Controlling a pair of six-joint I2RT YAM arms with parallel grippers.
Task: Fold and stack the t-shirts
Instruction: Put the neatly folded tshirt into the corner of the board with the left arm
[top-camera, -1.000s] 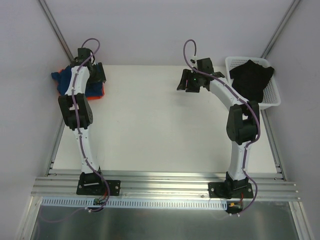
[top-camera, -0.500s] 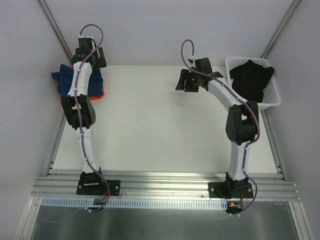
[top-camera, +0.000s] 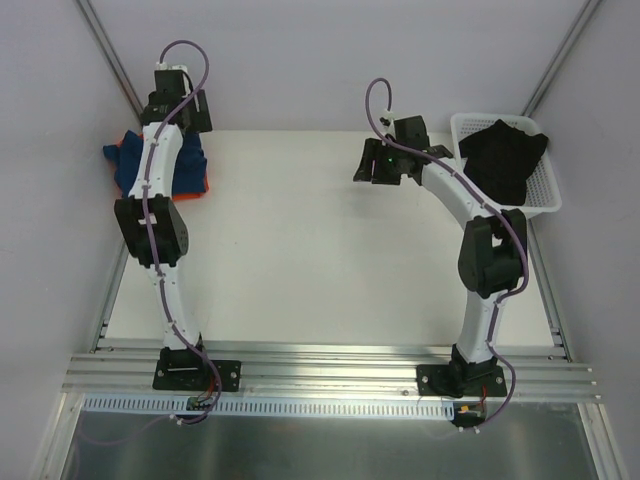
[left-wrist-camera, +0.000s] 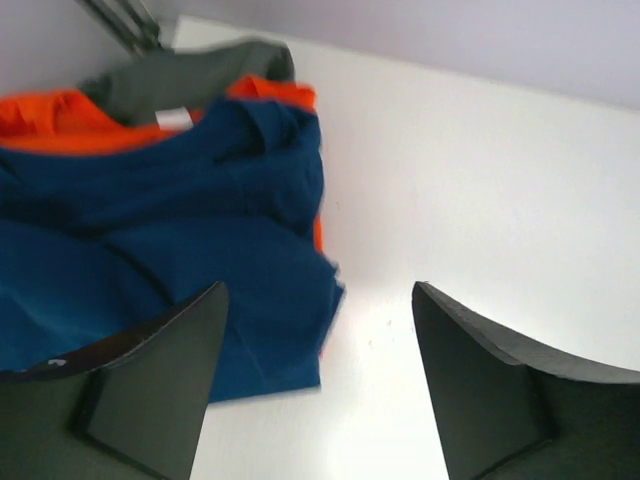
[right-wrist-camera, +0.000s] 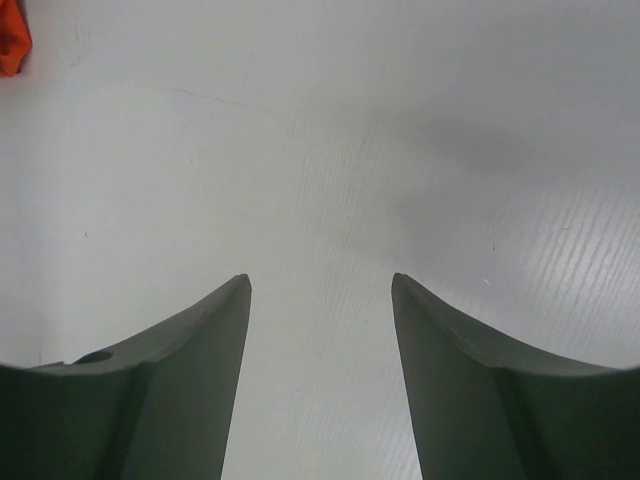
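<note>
White table (top-camera: 330, 260): t-shirts (left-wrist-camera: 150, 250) stacked far left of the basket (top-camera: 462, 128), likely to free folding room; left fingers (left-wrist-camera: 130, 390) and right fingers (right-wrist-camera: 150, 390) wide, empty.

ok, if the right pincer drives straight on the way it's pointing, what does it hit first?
Probably bare table; nothing lies ahead of the open right pincer. The orange t-shirt sits far off-line, though depth is unclear.
</note>
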